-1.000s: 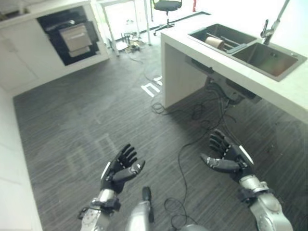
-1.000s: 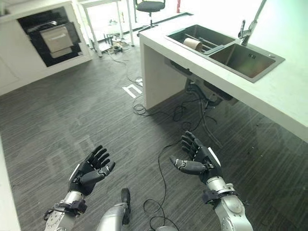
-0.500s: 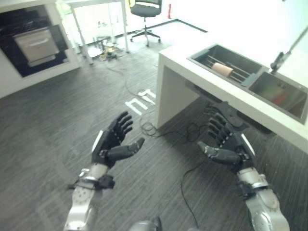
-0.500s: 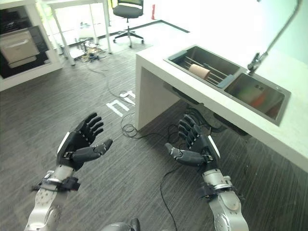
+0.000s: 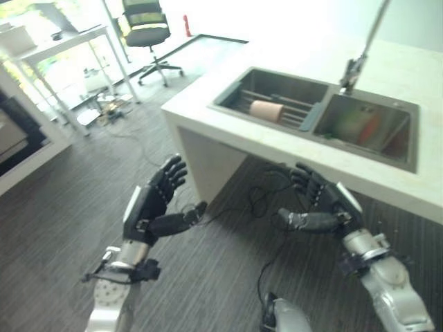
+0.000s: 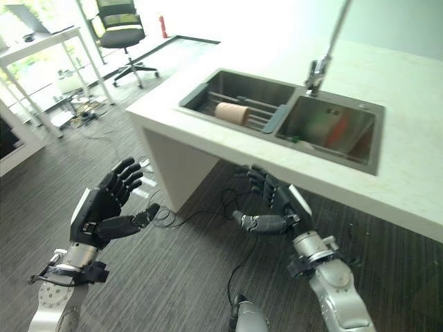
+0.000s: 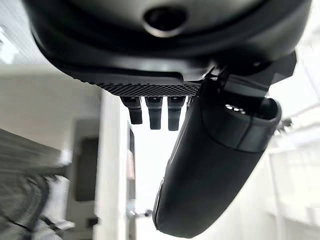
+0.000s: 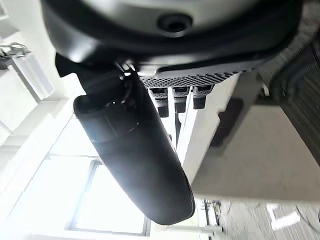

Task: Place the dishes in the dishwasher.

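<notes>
A tan cup point(image 5: 266, 111) lies on its side on the rack in the left basin of a steel double sink point(image 5: 228, 99). Greenish and orange items rest in the right basin. My left hand point(image 5: 154, 205) is raised in front of the white counter point(image 5: 201, 121), fingers straight and spread, holding nothing. My right hand point(image 5: 320, 206) hovers below the counter's front edge, open and empty too. In the wrist views the left hand's thumb point(image 7: 210, 165) and the right hand's thumb point(image 8: 135, 150) stand straight.
A tall faucet point(image 5: 354, 66) rises behind the sink. The counter overhangs dark striped flooring with cables beneath it. An office chair point(image 5: 145, 24) and a white table point(image 5: 48, 48) stand at the far left.
The camera has swung toward the sink, which now sits nearer and more central. Both hands stay open and raised, now closer to the counter's front edge.
</notes>
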`<state>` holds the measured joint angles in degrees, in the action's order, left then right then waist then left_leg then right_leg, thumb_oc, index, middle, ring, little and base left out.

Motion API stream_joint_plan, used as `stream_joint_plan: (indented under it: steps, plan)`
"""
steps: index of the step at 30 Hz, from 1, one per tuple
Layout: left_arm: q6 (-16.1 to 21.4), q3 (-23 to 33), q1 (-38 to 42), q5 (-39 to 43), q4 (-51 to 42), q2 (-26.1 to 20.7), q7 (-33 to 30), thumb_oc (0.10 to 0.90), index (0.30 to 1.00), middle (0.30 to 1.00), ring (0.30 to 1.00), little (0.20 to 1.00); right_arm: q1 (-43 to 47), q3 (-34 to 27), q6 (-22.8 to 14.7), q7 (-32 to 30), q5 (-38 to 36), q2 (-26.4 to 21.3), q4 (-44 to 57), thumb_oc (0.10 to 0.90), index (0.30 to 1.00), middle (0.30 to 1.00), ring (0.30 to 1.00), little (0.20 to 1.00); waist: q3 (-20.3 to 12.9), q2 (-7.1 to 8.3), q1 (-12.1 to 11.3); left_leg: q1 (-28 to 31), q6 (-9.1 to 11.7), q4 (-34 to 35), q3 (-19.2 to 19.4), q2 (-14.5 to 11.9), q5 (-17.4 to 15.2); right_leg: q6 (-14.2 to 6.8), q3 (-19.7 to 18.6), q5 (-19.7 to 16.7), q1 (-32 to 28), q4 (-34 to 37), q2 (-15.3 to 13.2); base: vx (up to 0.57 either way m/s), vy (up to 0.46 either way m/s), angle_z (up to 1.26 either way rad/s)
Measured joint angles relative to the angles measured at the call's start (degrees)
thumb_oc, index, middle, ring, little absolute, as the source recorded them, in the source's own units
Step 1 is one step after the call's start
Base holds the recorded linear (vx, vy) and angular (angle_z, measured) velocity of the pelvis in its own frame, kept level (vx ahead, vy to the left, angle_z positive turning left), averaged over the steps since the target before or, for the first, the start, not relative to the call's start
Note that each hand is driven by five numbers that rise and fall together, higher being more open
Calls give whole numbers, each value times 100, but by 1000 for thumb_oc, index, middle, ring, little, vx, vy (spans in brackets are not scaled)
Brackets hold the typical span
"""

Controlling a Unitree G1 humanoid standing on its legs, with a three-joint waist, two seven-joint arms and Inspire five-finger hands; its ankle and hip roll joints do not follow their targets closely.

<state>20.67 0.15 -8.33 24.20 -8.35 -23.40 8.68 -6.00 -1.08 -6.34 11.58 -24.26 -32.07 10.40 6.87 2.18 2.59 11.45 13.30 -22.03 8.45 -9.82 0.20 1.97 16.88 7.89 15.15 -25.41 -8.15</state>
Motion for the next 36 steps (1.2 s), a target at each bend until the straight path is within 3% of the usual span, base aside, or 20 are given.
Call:
stream_joint_plan:
  steps: [1,2,4,6,7,8,9,11,12,13,14,15,17,19,21,24,27,30,31,36]
  plan:
    - [98,-35,74,3,-1,17,-54,800,900,900,900,900,-9,-16,-60,-68,-1,38,-1,800,900,900,900,900,7,140,-4,-333,2,-704,-22,-13,342,77,-4,-91,-125,8,-7,248,-131,-61]
    - [112,-75,111,9,1,20,-52,800,900,900,900,900,-70,-45,-97,-89,-2,82,0,800,900,900,900,900,11,207,68,-810,-1,-1327,-122,19,137,144,-61,-37,-363,204,96,294,-85,-21]
    - [184,-35,61,24,-136,218,-10,800,900,900,900,900,-199,-208,-103,-73,2,280,-1,800,900,900,900,900,146,341,9,-2049,-763,-2515,-21,299,-418,135,-567,-67,-889,863,470,285,109,-25]
    - [292,97,-418,104,-196,166,-51,800,900,900,900,900,-221,-125,-90,64,-1,367,62,800,900,900,900,900,186,362,-192,-2250,-1152,-540,315,788,-706,-220,-876,-251,-1471,1409,790,301,249,-114]
    - [340,146,-488,273,-185,204,-76,800,900,900,900,900,-173,-152,-199,96,-8,346,210,800,900,900,900,900,254,-38,-145,-2739,-1229,348,159,665,-535,-853,-873,152,-1557,1070,1220,380,305,-148]
    - [469,217,-422,290,-187,288,-83,800,900,900,900,900,-68,-110,-200,106,2,207,417,800,900,900,900,900,345,-173,-188,-3151,-1185,379,-256,504,-421,-388,-811,821,-1231,352,1341,421,279,-131]
    - [471,138,-425,324,-139,291,-90,800,900,900,900,900,-113,-82,-194,168,4,105,522,800,900,900,900,900,361,-252,-124,-3422,-1119,455,-733,425,-334,156,-766,943,-1231,167,1442,356,234,-99]
    - [492,-20,-419,315,-149,250,-40,800,900,900,900,900,-204,-18,-49,225,8,95,527,800,900,900,900,900,339,-188,-169,-3642,-1048,500,-1311,739,-237,86,-1072,903,-1601,449,1387,386,291,-87]
    - [589,-7,-335,325,-185,256,-40,800,900,900,900,900,-151,-20,20,201,3,-21,558,800,900,900,900,900,329,-145,-355,-3599,-1219,392,-1198,1010,-139,60,-1307,825,-1980,840,1351,385,350,-94]
    - [641,-4,-320,406,-236,255,-42,800,900,900,900,900,-134,-30,31,183,2,-117,565,800,900,900,900,900,316,-183,-400,-3433,-1620,456,-879,1131,89,36,-1291,838,-2123,776,1352,364,355,-83]
    - [678,13,-336,473,-319,248,-49,800,900,900,900,900,-158,-39,34,157,-2,-152,575,800,900,900,900,900,281,-317,-414,-3100,-2186,624,-671,1153,463,-113,-1280,908,-2170,463,1464,266,273,-34]
    - [702,89,-252,485,-405,123,-44,800,900,900,900,900,-263,-124,36,164,-11,-68,628,800,900,900,900,900,264,-457,-354,-2709,-2510,826,-627,1053,554,-465,-1172,975,-2037,-329,1591,236,232,8]
    - [704,421,-64,540,-635,191,-44,800,900,900,900,900,-574,-344,97,141,-36,-62,1080,800,900,900,900,900,178,-277,-259,-2407,-2349,1354,-611,1383,587,-492,-1211,1608,-1394,-1001,721,262,233,15]
    - [706,568,405,721,-701,226,-11,800,900,900,900,900,-700,-656,98,83,-67,-17,1313,800,900,900,900,900,194,-282,-136,-2310,-2102,1271,-702,1578,423,-845,-1316,1237,-1346,86,-39,233,176,34]
    - [733,577,505,722,-788,189,100,800,900,900,900,900,-813,-662,107,-2,-67,180,1311,800,900,900,900,900,178,-136,-181,-2192,-1861,1095,-756,1575,223,-807,-1158,1033,-1768,405,-46,229,196,28]
    - [844,593,498,703,-767,104,196,800,900,900,900,900,-657,-650,95,-100,-67,643,1095,800,900,900,900,900,157,93,-267,-2286,-1850,639,-702,1515,-275,-959,-967,836,-1822,412,-62,258,278,-14]
    - [854,655,442,677,-783,92,137,800,900,900,900,900,-576,-629,125,-117,-67,929,904,800,900,900,900,900,154,-37,-258,-2115,-1913,603,-650,1303,-420,-901,-620,410,-1578,-107,-29,106,86,-29]
    - [855,834,411,691,-788,78,-68,800,900,900,900,900,-407,-527,127,-115,-67,879,904,800,900,900,900,900,151,-32,-298,-1983,-1904,815,-496,1306,-420,-878,-455,463,-1228,40,19,59,-70,-36]
    - [840,970,407,689,-693,78,-105,800,900,900,900,900,-281,-424,128,-111,-68,760,898,800,900,900,900,900,160,-40,-338,-1959,-1943,919,-366,1376,-387,-750,-385,609,-683,-108,46,122,-93,-15]
    - [657,918,-25,352,-683,-38,-87,800,900,900,900,900,-438,-444,204,-117,-167,618,690,800,900,900,900,900,165,-58,-370,-1762,-1928,936,-273,1590,-570,-517,-842,306,-468,245,150,96,-79,-1]
